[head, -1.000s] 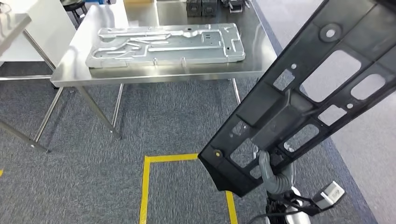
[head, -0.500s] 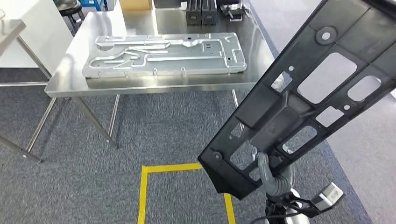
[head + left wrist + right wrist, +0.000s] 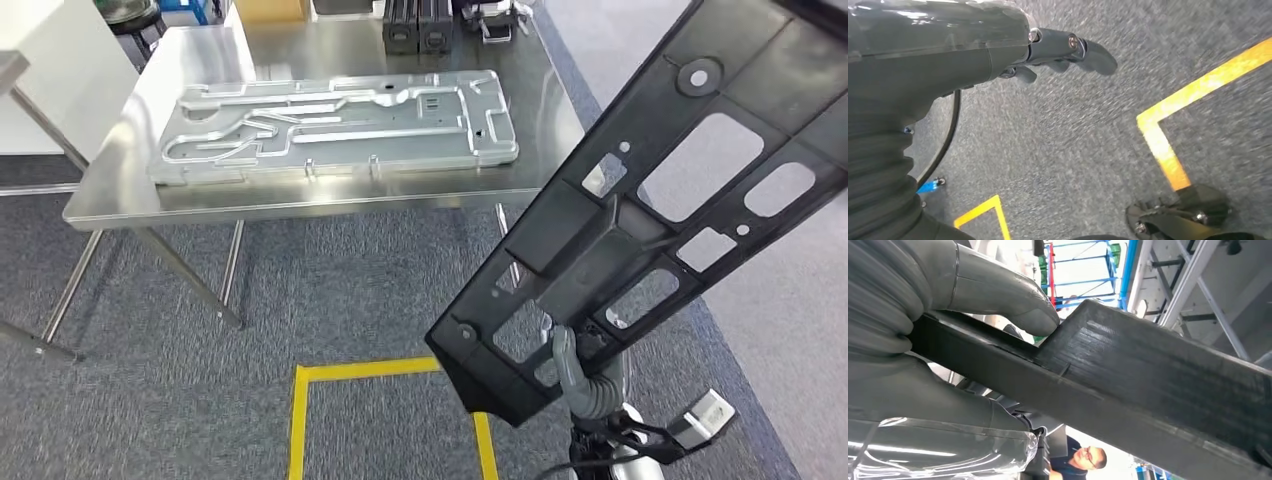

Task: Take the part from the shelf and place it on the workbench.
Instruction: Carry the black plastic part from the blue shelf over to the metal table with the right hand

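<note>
My right hand (image 3: 578,372) grips the black part (image 3: 640,215) by its low end — long axis slanting up and away. The bench (image 3: 120,190) lies ahead, leftward. My left hand (image 3: 1068,50) hangs empty, fingers loosely curled.

The left robot hand (image 3: 998,60) has a grey ribbed cover at the wrist, like a bellows, running into a smooth dark grey shell under a clear glossy film. Its dark fingers (image 3: 1088,50) are jointed with small silver screws, and a thin black cable loops beside the wrist. The right robot hand (image 3: 948,340) wears the same ribbed grey cover, with a thick, smooth grey thumb (image 3: 1008,300) and a clear plastic wrap lower down.
</note>
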Controlling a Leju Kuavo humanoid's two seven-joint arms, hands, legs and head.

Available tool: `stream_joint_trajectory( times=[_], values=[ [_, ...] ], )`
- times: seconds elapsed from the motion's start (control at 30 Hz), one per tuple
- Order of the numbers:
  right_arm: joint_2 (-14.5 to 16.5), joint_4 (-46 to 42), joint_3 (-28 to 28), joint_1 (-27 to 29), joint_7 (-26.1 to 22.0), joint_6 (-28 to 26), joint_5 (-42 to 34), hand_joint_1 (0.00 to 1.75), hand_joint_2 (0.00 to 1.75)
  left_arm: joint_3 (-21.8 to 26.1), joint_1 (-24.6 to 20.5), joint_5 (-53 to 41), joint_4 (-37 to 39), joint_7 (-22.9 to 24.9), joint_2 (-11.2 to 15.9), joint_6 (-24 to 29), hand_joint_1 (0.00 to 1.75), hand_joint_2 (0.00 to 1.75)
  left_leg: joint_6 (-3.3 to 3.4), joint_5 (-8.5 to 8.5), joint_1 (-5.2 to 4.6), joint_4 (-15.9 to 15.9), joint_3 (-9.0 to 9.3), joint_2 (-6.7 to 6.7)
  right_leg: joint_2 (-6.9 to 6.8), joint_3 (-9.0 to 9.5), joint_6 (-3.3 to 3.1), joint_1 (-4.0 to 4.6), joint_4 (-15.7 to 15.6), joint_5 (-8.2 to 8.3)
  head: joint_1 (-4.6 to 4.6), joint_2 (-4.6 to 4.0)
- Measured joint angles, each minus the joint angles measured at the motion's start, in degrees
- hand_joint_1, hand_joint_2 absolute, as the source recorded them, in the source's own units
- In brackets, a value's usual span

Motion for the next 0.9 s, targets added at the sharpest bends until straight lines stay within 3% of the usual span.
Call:
stream_joint_trajectory(
  times=[0.1,0.13,0.17,0.2,0.27,0.3,0.33,0.43,0.5,0.6,0.67,0.7,0.77,0.83,0.87,0.9],
  values=[
    [0.0,0.02,0.0,-0.02,-0.01,-0.01,-0.06,1.75,1.75,0.0,0.07,0.01,0.0,0.13,0.0,-0.09,0.0,1.75,-0.11,-3.64,0.0,10.07,-6.99,0.04,-0.05,1.47,-0.53,0.27,-0.07,-1.26,0.01,0.0],
    [0.0,0.03,0.0,-0.01,-0.01,-0.01,-0.07,1.75,1.75,0.0,0.18,0.01,0.0,0.13,0.01,-0.1,0.0,1.75,0.02,-4.31,-0.03,11.39,-8.62,0.04,0.01,2.05,-0.6,0.38,-0.07,-1.73,0.01,0.0],
    [0.0,0.03,0.0,-0.01,-0.01,-0.01,-0.07,1.75,1.75,0.0,0.28,0.02,0.0,0.13,0.01,-0.11,0.0,1.75,0.25,-3.89,-0.08,10.91,-9.41,0.04,0.08,2.73,-0.63,0.5,-0.08,-2.23,0.01,0.0],
    [0.01,0.04,0.0,-0.03,-0.01,-0.01,-0.08,1.75,1.75,0.0,0.35,0.03,0.0,0.13,0.02,-0.11,0.0,1.75,0.61,-2.14,-0.2,8.61,-9.34,0.04,0.12,3.5,-0.62,0.63,-0.09,-2.78,0.01,0.0],
    [0.01,0.09,0.0,-0.09,-0.01,0.02,-0.08,1.75,1.75,0.01,0.46,0.08,0.0,0.12,0.05,-0.13,0.0,1.75,1.66,3.58,-0.74,1.58,-7.92,0.04,0.15,4.92,-0.46,0.85,-0.12,-3.89,0.01,0.0],
    [0.02,0.16,0.01,-0.13,-0.01,0.03,-0.09,1.75,1.75,0.01,0.48,0.1,0.0,0.11,0.08,-0.13,0.0,1.75,2.03,5.42,-1.04,-1.07,-7.29,0.01,0.21,5.41,-0.22,0.93,-0.16,-4.39,0.01,0.0],
    [0.02,0.22,0.01,-0.17,-0.01,0.05,-0.09,1.75,1.75,0.02,0.49,0.13,0.0,0.11,0.1,-0.13,0.0,1.75,2.35,6.54,-1.29,-2.66,-6.85,-0.01,0.28,5.79,0.08,0.95,-0.26,-4.79,0.01,0.0],
    [0.02,0.3,0.01,-0.26,-0.01,0.06,-0.09,1.75,1.75,0.02,0.49,0.11,0.0,0.11,0.04,-0.11,0.0,1.75,2.92,6.71,-1.25,-3.99,-5.39,-0.08,0.36,6.54,1.11,0.93,0.67,-4.84,0.01,0.0],
    [0.02,0.32,0.01,-0.42,-0.02,0.08,-0.1,1.75,1.75,0.02,0.45,0.08,0.0,0.09,-0.04,-0.11,0.0,1.75,3.34,6.57,-1.01,-4.73,-3.85,-0.12,0.27,5.08,1.59,0.8,4.3,-5.22,0.02,0.0],
    [0.02,0.33,0.02,-0.48,-0.03,0.09,-0.1,1.75,1.75,0.02,0.29,0.09,0.0,0.1,-0.13,-0.16,0.0,1.75,3.65,5.58,-0.95,-5.05,-2.59,-0.16,0.21,-1.75,2.39,0.48,13.66,-9.07,0.03,0.0],
    [0.02,0.36,0.02,-0.44,-0.02,0.1,-0.1,1.75,1.75,0.02,0.38,0.14,0.0,0.11,-0.14,-0.19,0.0,1.75,3.58,4.59,-0.95,-5.04,-1.55,-0.23,0.19,-4.73,2.75,0.28,15.25,-10.62,0.03,0.0],
    [0.02,0.36,0.02,-0.44,-0.01,0.13,-0.11,1.75,1.75,0.02,0.44,0.16,0.0,0.12,-0.15,-0.19,0.0,1.75,3.5,4.03,-0.94,-5.04,-0.82,-0.28,0.17,-4.93,2.85,0.2,13.45,-9.57,0.03,0.0],
    [0.02,0.38,0.02,-0.45,-0.02,0.2,-0.11,1.75,1.75,0.02,0.46,0.14,0.01,0.12,-0.23,-0.17,0.0,1.75,3.19,2.78,-0.97,-4.99,0.76,-0.35,0.12,-3.72,2.65,0.17,6.56,-3.69,0.03,0.0],
    [0.02,0.45,0.03,-0.5,0.0,0.24,-0.11,1.75,1.75,0.02,0.34,0.03,0.03,0.1,-0.31,-0.15,0.0,1.75,2.6,1.67,-1.1,-5.07,1.66,-0.48,0.04,-2.7,1.9,0.44,1.73,0.89,0.05,0.0],
    [0.02,0.48,0.02,-0.54,-0.01,0.25,-0.11,1.75,1.75,0.02,0.29,-0.03,0.04,0.08,-0.32,-0.15,0.0,1.75,2.24,1.39,-1.16,-4.99,1.93,-0.54,0.06,-2.53,1.43,0.56,0.92,1.69,0.06,0.0],
    [0.01,0.49,0.0,-0.61,0.0,0.25,-0.12,1.75,1.75,0.02,0.23,-0.09,0.03,0.07,-0.31,-0.14,0.0,1.75,1.87,1.31,-1.17,-4.93,2.09,-0.58,0.09,-2.31,0.97,0.66,0.75,1.38,0.07,0.0]
  ],
)
